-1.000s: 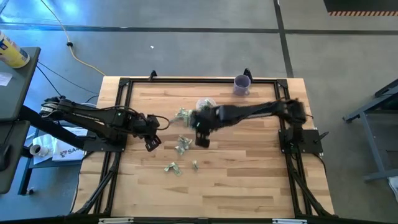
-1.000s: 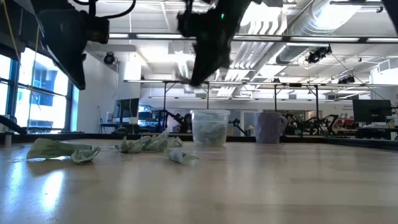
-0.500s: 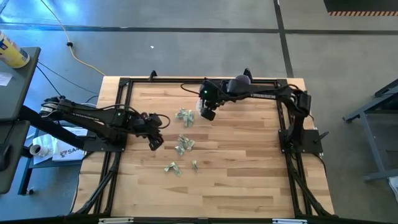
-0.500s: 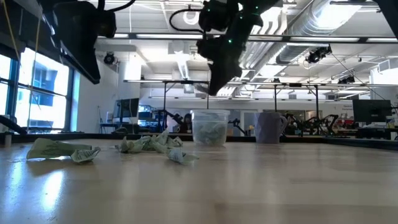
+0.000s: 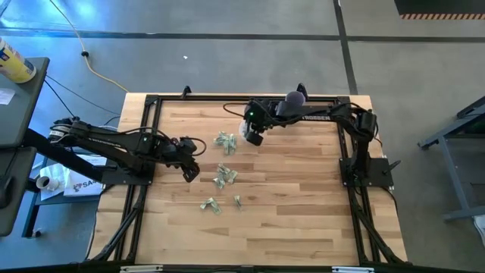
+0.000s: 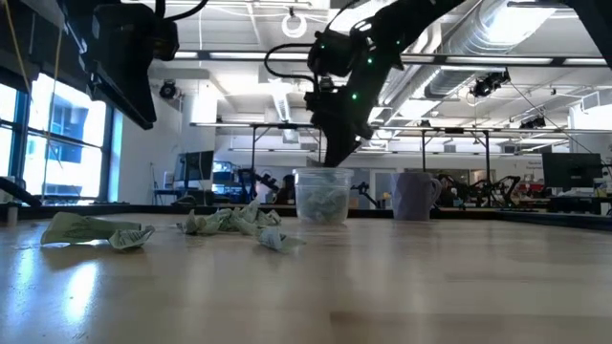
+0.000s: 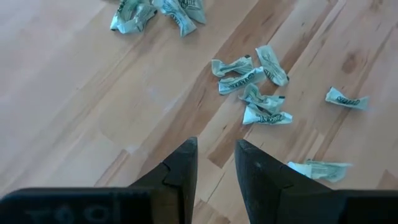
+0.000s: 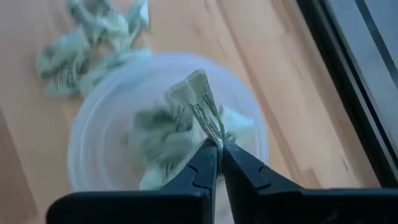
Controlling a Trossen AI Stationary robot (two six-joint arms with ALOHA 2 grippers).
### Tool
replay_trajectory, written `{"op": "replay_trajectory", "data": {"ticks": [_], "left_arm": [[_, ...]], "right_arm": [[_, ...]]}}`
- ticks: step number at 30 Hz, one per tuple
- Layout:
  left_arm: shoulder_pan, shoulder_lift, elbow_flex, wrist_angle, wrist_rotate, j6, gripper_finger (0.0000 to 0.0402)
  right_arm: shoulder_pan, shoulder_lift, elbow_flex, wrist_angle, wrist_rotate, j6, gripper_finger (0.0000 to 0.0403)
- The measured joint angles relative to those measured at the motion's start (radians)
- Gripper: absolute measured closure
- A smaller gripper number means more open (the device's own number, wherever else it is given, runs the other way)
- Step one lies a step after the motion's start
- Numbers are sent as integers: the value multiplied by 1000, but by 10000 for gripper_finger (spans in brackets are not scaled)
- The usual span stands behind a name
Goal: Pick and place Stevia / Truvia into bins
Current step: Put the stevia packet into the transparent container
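My right gripper [image 8: 216, 149] hangs over the clear cup [image 8: 78, 149], shut on one pale green and white packet [image 8: 199, 99]. The cup stands near the table's far edge [image 6: 323, 196] and holds more packets [image 8: 152, 146]. It is mostly hidden under the gripper in the high view [image 5: 254, 135]. Loose crumpled packets lie on the wood in small heaps [image 5: 223, 142], [image 5: 223, 177], [image 5: 211, 205]. My left gripper [image 5: 189, 173] hovers open above the table, left of the heaps; its fingers [image 7: 180, 168] touch nothing. My right gripper pinches the packet by one end [image 8: 211, 135], only at its fingertips. The fingers come from above, slanting down toward the cup's mouth. The packet is lifted clear and sticks out past the fingertips over the packets inside the cup.
A purple cup [image 5: 294, 101] stands near the far edge, right of the clear cup, and shows beside it in the low view [image 6: 416, 196]. More packets lie before my left gripper [image 7: 252, 87], [image 7: 345, 99]. Bare wood spreads over the table's near half [image 5: 288, 227].
My right gripper has swung from the table's middle toward the far edge, over the clear cup, then come down toward its rim, staying shut. The loose packets have stayed where they were.
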Motion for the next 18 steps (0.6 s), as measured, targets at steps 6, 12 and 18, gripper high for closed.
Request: {"op": "replay_trajectory", "data": {"ticks": [6,12,18], "left_arm": [[0,0,0,1,-11,0,261],[0,0,0,1,-12,0,261],[0,0,0,0,-14,0,261]], "right_arm": [[3,59,-23,14,11,-5,381],[22,68,-20,17,-64,1,369],[55,39,15,-39,-56,1,334]]}}
